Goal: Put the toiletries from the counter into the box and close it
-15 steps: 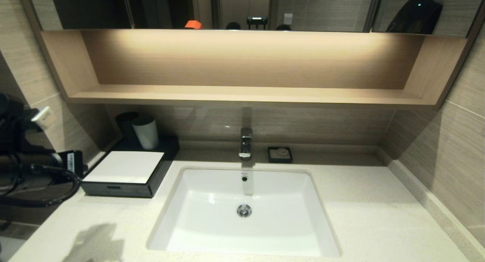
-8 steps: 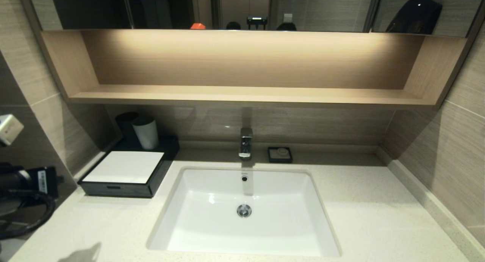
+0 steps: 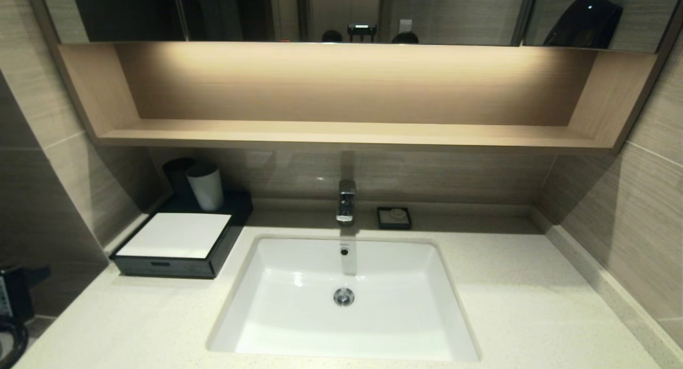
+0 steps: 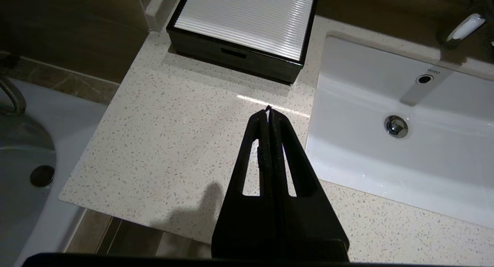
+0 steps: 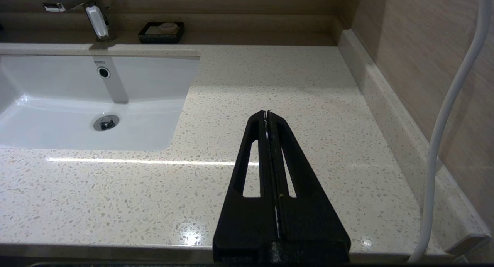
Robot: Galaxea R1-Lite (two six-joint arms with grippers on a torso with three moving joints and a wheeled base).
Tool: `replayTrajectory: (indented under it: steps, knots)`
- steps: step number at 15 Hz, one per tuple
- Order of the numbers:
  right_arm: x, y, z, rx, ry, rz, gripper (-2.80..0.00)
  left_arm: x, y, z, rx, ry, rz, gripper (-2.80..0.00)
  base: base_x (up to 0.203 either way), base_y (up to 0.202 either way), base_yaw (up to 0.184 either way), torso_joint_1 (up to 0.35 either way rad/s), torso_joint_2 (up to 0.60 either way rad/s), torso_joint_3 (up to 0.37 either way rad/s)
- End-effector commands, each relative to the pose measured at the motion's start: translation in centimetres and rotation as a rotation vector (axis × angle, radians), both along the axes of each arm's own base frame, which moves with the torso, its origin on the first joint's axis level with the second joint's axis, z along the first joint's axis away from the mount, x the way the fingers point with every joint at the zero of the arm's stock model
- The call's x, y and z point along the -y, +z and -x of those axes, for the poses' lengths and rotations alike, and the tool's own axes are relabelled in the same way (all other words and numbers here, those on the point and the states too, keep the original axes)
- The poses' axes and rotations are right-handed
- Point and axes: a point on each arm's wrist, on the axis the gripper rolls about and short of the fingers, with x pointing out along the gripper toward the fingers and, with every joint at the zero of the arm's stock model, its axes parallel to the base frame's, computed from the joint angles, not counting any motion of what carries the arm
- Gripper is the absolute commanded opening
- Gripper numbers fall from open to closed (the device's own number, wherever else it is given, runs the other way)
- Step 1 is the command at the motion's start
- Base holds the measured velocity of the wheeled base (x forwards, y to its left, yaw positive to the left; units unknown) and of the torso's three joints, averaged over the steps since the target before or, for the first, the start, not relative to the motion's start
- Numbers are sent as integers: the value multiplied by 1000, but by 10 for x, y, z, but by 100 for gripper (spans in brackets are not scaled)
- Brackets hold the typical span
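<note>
My left gripper (image 4: 268, 112) was clenched, fingers pressed together w/ nothing between them, hanging above the counter (image 4: 185, 136) near its front edge, between the box (image 4: 243, 26) and the basin (image 4: 405, 116) side. My right gripper (image 5: 267, 114) was also clenched and empty, over the counter on the right of the basin. The box (image 3: 176, 243) stood at the back-left corner of the counter, drawer pushed in, white top panel flat. Behind it stood a white cup (image 3: 205, 186) and a dark one. The soap dish (image 3: 394, 218) sat just beside the faucet (image 3: 346, 200). I could see no toiletries on the counter.
</note>
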Motion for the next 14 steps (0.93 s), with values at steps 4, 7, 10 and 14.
replayTrajectory:
  steps: [4,7,10,14]
  knots:
    - [0,0,0,-1,0,0,-280,2,-12,43,97,26,-15,-280,0,0,0,0,0,0]
    - [0,0,0,-1,0,0,-280,3,-20,60,142,38,-24,-280,0,0,0,0,0,0]
    - [0,0,0,1,0,0,-280,4,-24,79,210,57,-33,-280,0,0,0,0,0,0]
    - [0,0,0,1,0,0,-280,6,-32,100,301,61,-42,-280,0,0,0,0,0,0]
